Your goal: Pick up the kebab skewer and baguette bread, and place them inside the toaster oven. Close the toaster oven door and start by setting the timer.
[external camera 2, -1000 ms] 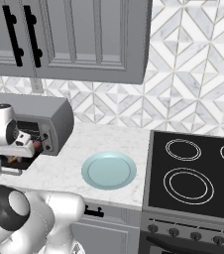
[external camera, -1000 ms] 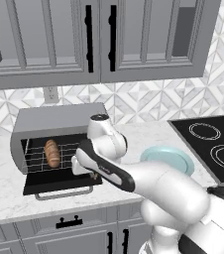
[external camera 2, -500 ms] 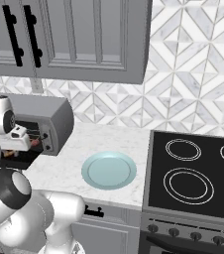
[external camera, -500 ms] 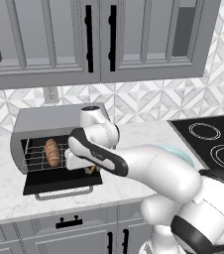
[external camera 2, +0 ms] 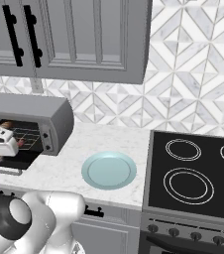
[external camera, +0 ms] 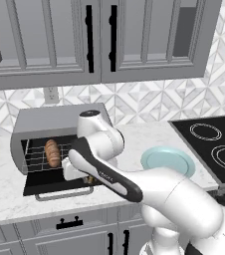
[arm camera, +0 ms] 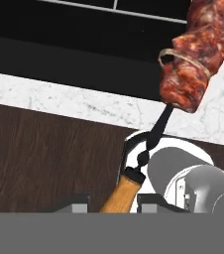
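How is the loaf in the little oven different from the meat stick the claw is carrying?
The baguette bread is a plump, golden-brown loaf; the kebab skewer is reddish-brown meat chunks threaded on a thin dark rod with a wooden handle. The bread already lies on the wire rack inside the toaster oven; the skewer is gripped by its handle in the claw, at the open oven door. Both are long and narrow.

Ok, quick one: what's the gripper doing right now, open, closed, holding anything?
Gripper: closed on the orange wooden handle of the kebab skewer, a thin dark stick threaded with reddish-brown meat chunks.
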You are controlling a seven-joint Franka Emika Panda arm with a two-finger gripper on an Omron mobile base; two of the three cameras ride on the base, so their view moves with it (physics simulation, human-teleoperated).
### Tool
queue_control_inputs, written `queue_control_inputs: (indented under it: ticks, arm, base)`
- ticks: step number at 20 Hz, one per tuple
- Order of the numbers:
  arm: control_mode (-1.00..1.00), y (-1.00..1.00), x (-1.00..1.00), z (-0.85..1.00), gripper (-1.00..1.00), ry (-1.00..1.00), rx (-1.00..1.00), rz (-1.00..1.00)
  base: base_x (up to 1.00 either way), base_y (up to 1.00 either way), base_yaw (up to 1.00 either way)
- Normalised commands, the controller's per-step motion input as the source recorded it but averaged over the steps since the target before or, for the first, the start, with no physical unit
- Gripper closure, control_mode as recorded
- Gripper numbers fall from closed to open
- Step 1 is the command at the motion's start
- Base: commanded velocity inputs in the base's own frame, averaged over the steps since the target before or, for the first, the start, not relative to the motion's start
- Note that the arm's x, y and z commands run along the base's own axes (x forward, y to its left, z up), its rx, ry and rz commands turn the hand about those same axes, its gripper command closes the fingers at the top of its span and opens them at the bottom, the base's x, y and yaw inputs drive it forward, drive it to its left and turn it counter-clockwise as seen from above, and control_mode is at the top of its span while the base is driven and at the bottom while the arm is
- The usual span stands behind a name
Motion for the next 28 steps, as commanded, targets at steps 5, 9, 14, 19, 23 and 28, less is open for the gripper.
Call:
queue_control_inputs:
  ticks: [5,9,14,19,23,28]
  arm:
    - [-1.0,0.08,-0.07,0.18,1.0,-0.02,0.0,0.02]
    - [-1.0,-0.15,0.08,0.08,1.0,0.0,0.0,0.17]
    - [-1.0,-0.3,0.2,0.02,1.0,0.0,-0.02,0.31]
    - [-1.0,-0.17,0.66,0.0,1.0,0.0,-0.01,0.29]
    - [-1.0,0.0,0.65,0.0,1.0,0.01,0.0,0.22]
    - [-1.0,0.08,0.54,0.0,1.0,0.01,0.0,0.17]
  base:
    - [0.0,0.0,0.0]
    - [0.0,0.0,0.0]
    - [0.0,0.0,0.0]
    - [0.0,0.0,0.0]
    - [0.0,0.0,0.0]
    - [0.0,0.0,0.0]
